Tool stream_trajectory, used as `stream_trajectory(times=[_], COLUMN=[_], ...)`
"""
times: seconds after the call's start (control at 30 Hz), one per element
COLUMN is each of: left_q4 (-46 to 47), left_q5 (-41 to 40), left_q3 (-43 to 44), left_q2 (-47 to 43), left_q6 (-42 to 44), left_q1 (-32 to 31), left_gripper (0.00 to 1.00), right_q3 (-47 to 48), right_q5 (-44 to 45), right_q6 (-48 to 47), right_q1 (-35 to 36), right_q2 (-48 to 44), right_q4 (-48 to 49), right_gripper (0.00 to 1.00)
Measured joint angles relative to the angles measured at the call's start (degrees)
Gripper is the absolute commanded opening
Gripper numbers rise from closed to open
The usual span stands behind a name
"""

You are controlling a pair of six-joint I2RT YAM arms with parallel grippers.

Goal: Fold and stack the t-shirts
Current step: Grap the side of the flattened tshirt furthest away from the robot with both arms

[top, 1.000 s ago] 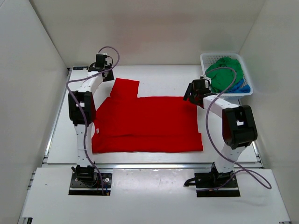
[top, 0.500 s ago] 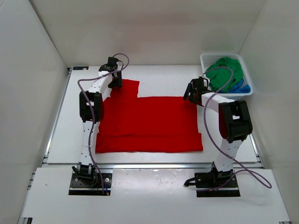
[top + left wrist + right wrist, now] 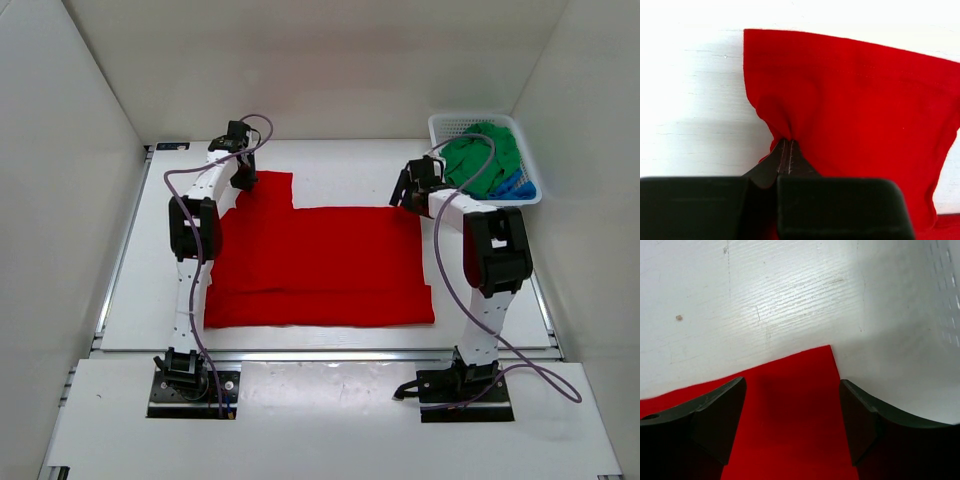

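Since a second ago, brings the left gripper (image 3: 243,178) off the bare far-left stretch of the table (image 3: 340,160) and onto the sleeve of the red t-shirt (image 3: 320,265), and edges the right gripper (image 3: 408,190) a little farther back by the shirt's far right corner. Clamps the left fingers tight on a pinch of the sleeve's outer edge, with cloth puckering into the closed tips in the left wrist view. Keeps the right fingers spread wide, straddling the far right corner of the shirt, with nothing caught between the pads. Finds the red t-shirt lying flat across the middle of the table, its sleeve jutting out at the far left and a fold line running close to the near hem. Finds the green t-shirt (image 3: 480,155) and the blue t-shirt (image 3: 520,186) bunched in the white basket (image 3: 438,124) at the far right, not yet folded. Looks like the start of the next fold on the first shirt, with one hold secured and the other pending. Calls next, probably, for dropping the right gripper onto the corner and closing, then lifting both holds evenly so the far edge travels over without dragging or skewing the layers beneath.
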Motion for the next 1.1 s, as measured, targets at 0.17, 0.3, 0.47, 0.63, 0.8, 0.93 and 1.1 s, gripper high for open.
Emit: stream_trajectory(times=[0.17, 0.3, 0.47, 0.63, 0.8, 0.93, 1.1], left_q4=[-0.1, 0.3, 0.0, -0.2, -2.5, -1.2, 0.5], left_q5=[0.3, 0.7, 1.3, 2.2, 3.1, 3.6, 4.2], left_q3=[-0.1, -0.7, -0.9, -0.8, 0.5, -5.3, -15.5], left_q2=[0.0, -0.4, -0.6, -0.6, -1.2, -7.1, -21.0], left_q6=[0.3, 0.3, 0.5, 0.5, 0.4, 0.5, 0.7], left_q1=[0.1, 0.1, 0.3, 0.9, 1.7, 2.0, 2.1], left_gripper=[0.0, 0.0, 0.0, 0.0, 0.0, 0.0, 0.0], right_q3=[3.8, 7.6, 10.5, 10.8, 10.8, 9.5, 6.7], right_q5=[0.6, 1.0, 1.8, 1.7, 1.1, 0.8, -1.1], right_q6=[-0.2, -0.4, -0.4, -0.2, -1.5, -3.6, -5.4], right_q1=[0.0, 0.0, 0.0, 0.0, -0.1, 0.1, 0.2], right_q2=[3.3, 6.4, 8.2, 8.2, 8.0, 5.8, -1.2], right_q4=[-2.2, -4.7, -7.6, -8.6, -8.6, -8.2, -7.5], right_gripper=[0.67, 0.48, 0.0, 0.0, 0.0, 0.0, 0.01])
